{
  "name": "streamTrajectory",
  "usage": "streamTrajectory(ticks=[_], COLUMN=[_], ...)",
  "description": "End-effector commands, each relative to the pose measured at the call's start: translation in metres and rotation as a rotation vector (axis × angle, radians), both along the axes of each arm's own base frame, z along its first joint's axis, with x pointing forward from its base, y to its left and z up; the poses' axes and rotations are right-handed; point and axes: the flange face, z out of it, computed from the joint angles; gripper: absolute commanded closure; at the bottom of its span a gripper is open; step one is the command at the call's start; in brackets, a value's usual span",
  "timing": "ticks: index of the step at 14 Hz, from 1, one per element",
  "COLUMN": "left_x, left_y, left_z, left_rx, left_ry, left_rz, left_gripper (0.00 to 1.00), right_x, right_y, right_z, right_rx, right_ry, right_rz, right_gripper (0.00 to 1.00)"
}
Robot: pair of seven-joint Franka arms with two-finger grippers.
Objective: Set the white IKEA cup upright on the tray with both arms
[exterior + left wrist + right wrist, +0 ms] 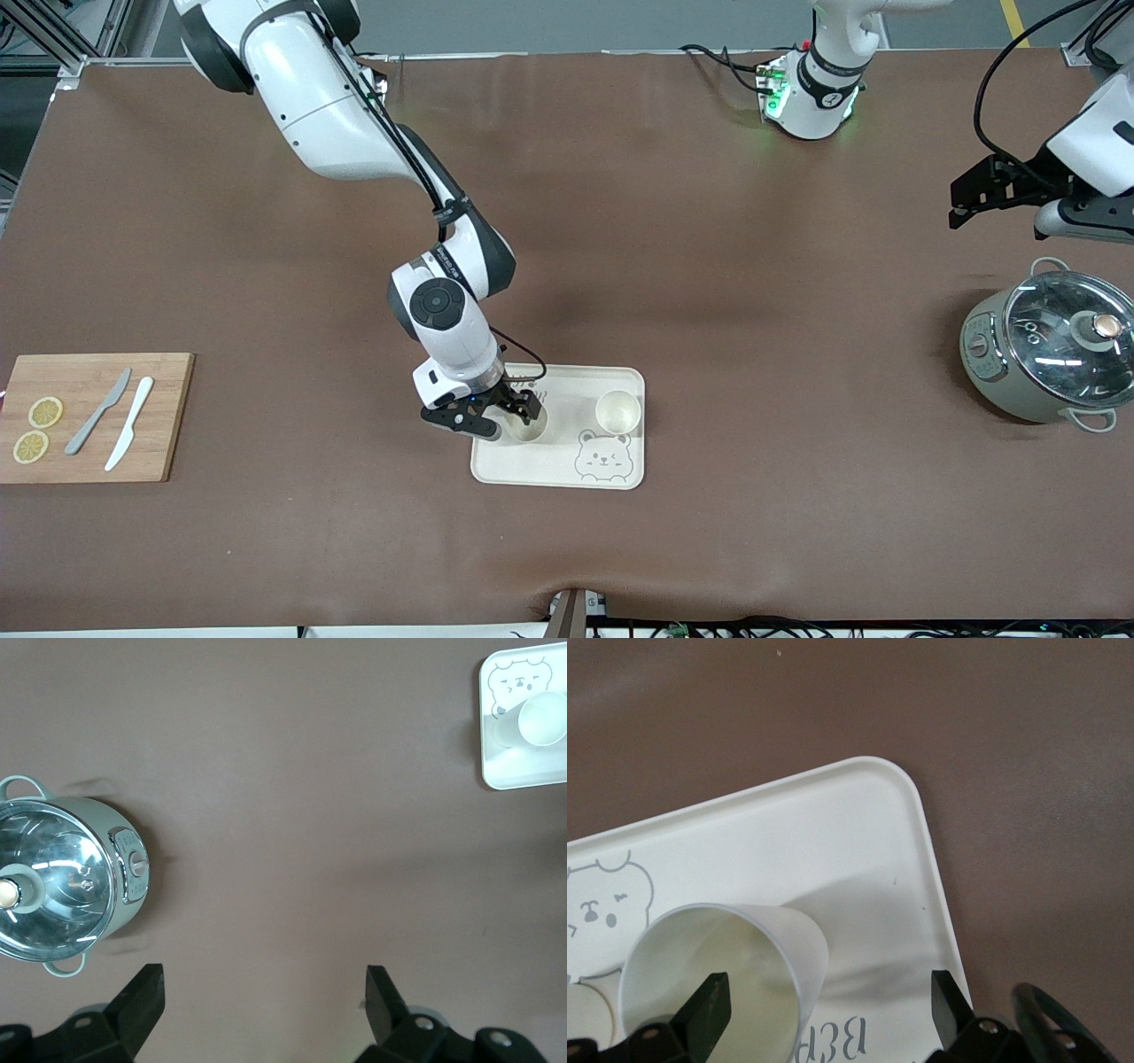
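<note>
Two white cups upright on the cream tray, above its bear drawing: one cup toward the left arm's end, the other cup toward the right arm's end. Right gripper down over that second cup — jaws spread, released, straddling its rim. Farther off, left gripper waiting above bare bench, jaws open, near a lidded pot.

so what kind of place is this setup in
Probably a robotics lab set up as a mock kitchen: two arms fixed to a table under a brown mat, with a bear-face tray, a lidded electric cooker and a wooden cutting board carrying lemon slices and knives.
</note>
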Motion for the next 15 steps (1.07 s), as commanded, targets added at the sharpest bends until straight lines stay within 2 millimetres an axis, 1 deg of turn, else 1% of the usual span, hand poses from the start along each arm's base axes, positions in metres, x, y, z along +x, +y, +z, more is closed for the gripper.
streamTrajectory(ticks=[1, 3, 4, 6, 8, 10, 12, 14, 15], left_x=[-0.008, -0.008, -0.008, -0.007, -0.007, -0.007, -0.007, -0.006, -0.006], left_y=[-0.001, -0.001, -0.001, -0.001, -0.001, 0.0, 0.002, 0.002, 0.002], left_z=[0.005, 0.005, 0.005, 0.005, 0.005, 0.005, 0.005, 0.003, 0.003], left_rx=[-0.019, -0.019, -0.019, -0.02, -0.019, -0.012, -0.004, -0.002, 0.0], left_ry=[0.002, 0.0, 0.0, 0.0, 0.0, -0.002, -0.002, 0.001, 0.001], left_rz=[-0.011, -0.011, -0.011, -0.011, -0.012, -0.015, -0.103, -0.121, -0.117], left_gripper=[0.0, 0.0, 0.0, 0.0, 0.0, 0.0, 0.0, 0.0, 0.0], right_x=[0.002, 0.004, 0.003, 0.0, -0.001, -0.006, -0.015, -0.018, -0.022], right_y=[0.007, 0.005, 0.005, 0.002, -0.003, -0.013, -0.023, -0.059, -0.077], right_z=[0.016, 0.027, 0.036, 0.065, 0.102, 0.142, 0.184, 0.226, 0.248], right_rx=[-0.006, -0.005, -0.011, -0.029, -0.036, -0.049, -0.07, -0.098, -0.105], right_ry=[-0.02, -0.023, -0.012, 0.013, 0.023, 0.042, 0.065, 0.113, 0.142], right_rz=[-0.006, -0.009, -0.007, -0.009, -0.014, -0.02, 0.018, 0.039, 0.059], right_gripper=[0.0, 0.0, 0.0, 0.0, 0.0, 0.0, 0.0, 0.0, 0.0])
